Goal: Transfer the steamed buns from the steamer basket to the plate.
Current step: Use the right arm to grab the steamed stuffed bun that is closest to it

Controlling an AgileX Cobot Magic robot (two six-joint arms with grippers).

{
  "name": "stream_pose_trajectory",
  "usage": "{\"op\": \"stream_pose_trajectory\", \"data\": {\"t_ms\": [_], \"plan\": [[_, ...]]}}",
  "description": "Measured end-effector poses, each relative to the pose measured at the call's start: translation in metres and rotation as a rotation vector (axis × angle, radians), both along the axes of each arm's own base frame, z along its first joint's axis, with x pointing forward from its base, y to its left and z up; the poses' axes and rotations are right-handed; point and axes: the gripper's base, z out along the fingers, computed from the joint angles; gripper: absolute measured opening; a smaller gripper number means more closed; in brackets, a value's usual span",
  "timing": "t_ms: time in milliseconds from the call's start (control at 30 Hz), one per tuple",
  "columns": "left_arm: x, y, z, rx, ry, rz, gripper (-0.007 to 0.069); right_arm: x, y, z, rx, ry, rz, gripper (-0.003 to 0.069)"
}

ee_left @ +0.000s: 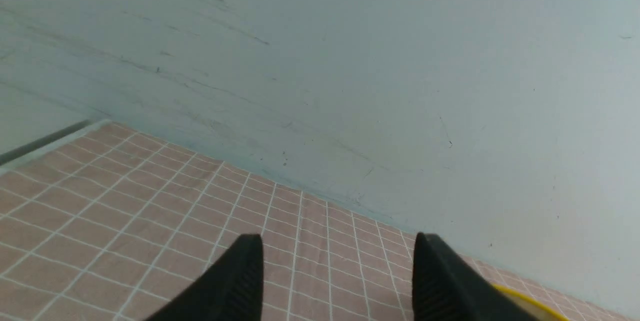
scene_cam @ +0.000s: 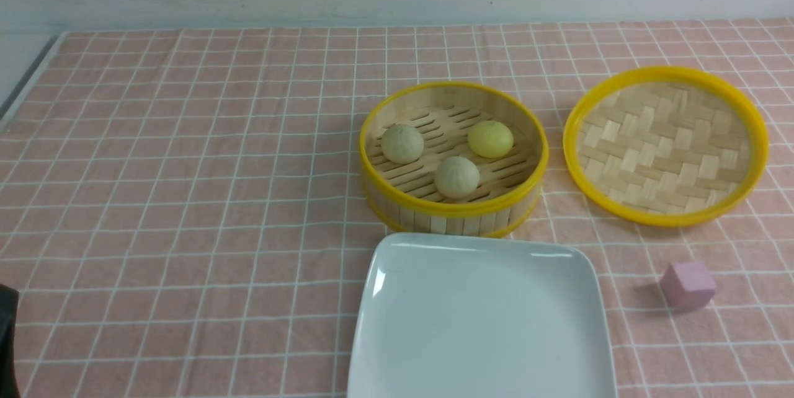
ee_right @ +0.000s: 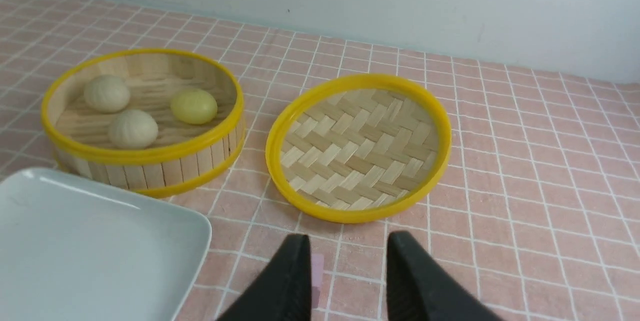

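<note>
Sitting in the basket (scene_cam: 454,211), just behind the plate (scene_cam: 477,323), all three buns (scene_cam: 456,176) wait untouched. The left claw (ee_left: 337,238) and right claw (ee_right: 348,236) both hang parted, empty. Tall basket walls could snag a finger; a pink cube (scene_cam: 687,285), seemingly under the right claw, might get nudged.

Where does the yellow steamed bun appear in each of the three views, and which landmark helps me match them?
Front view: the yellow pleated steamed bun lies in the round bamboo steamer basket, on its side toward the shallow woven bamboo lid.
Left wrist view: not in it.
Right wrist view: the bun lies in the basket, on the lid's side.
Shared landmark: the lid, front and right wrist views.
</note>
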Motion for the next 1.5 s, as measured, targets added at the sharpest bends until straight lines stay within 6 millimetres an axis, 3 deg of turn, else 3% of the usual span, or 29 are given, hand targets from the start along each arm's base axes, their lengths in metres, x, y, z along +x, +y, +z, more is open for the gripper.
{"op": "stream_pose_trajectory", "data": {"t_ms": [233, 267, 400, 433, 533, 567, 600, 633, 733, 900, 1000, 1033, 1067, 1167, 1400, 1467, 1500], "plan": [[0.001, 0.002, -0.007, -0.114, 0.087, 0.002, 0.0435, 0.032, 0.009, 0.014, -0.031, 0.044, 0.116, 0.0244], [0.001, 0.002, -0.006, -0.107, 0.102, 0.011, 0.0449, 0.045, 0.011, 0.021, -0.069, 0.057, 0.158, 0.0251], [-0.004, 0.003, 0.02, -0.066, 0.035, 0.019, 0.0475, 0.084, 0.018, 0.044, -0.15, 0.062, 0.271, 0.03], [-0.004, 0.003, 0.021, -0.066, 0.031, 0.019, 0.0476, 0.087, 0.018, 0.045, -0.15, 0.063, 0.276, 0.0307], [-0.004, 0.003, 0.044, -0.092, 0.007, 0.013, 0.0482, 0.134, 0.024, 0.063, -0.133, 0.098, 0.361, 0.0351], [-0.004, 0.003, 0.044, -0.09, 0.007, 0.013, 0.0482, 0.136, 0.025, 0.067, -0.129, 0.091, 0.367, 0.0353], [0.0, 0.003, 0.05, -0.083, 0.029, 0.015, 0.0482, 0.161, 0.028, 0.071, -0.133, 0.114, 0.414, 0.036], [0.002, 0.003, 0.052, -0.081, 0.032, 0.014, 0.0482, 0.164, 0.029, 0.075, -0.131, 0.104, 0.419, 0.036], [0.017, 0.001, 0.061, -0.064, 0.078, 0.005, 0.0482, 0.211, 0.035, 0.083, -0.145, 0.123, 0.531, 0.0362], [0.037, -0.004, 0.065, -0.045, 0.087, -0.046, 0.0473, 0.267, 0.045, 0.083, -0.147, 0.201, 0.676, 0.0362], [0.049, -0.009, 0.065, 0.01, 0.084, -0.092, 0.0462, 0.309, 0.058, 0.067, -0.169, 0.289, 0.755, 0.0362], [0.05, -0.009, 0.064, 0.013, 0.089, -0.096, 0.0461, 0.312, 0.059, 0.063, -0.168, 0.304, 0.76, 0.0362], [0.056, -0.012, 0.063, 0.048, 0.085, -0.129, 0.0456, 0.332, 0.069, 0.054, -0.192, 0.346, 0.784, 0.0362], [0.066, -0.017, 0.058, 0.076, 0.114, -0.177, 0.0439, 0.368, 0.091, 0.027, -0.222, 0.438, 0.8, 0.0362], [0.079, -0.023, 0.046, 0.146, 0.2, -0.244, 0.0405, 0.427, 0.13, -0.033, -0.303, 0.582, 0.772, 0.0363], [0.08, -0.024, 0.044, 0.161, 0.208, -0.255, 0.0398, 0.438, 0.139, -0.051, -0.326, 0.616, 0.756, 0.0363], [0.08, -0.024, 0.044, 0.163, 0.207, -0.255, 0.0397, 0.439, 0.138, -0.049, -0.331, 0.611, 0.754, 0.0363]]}}
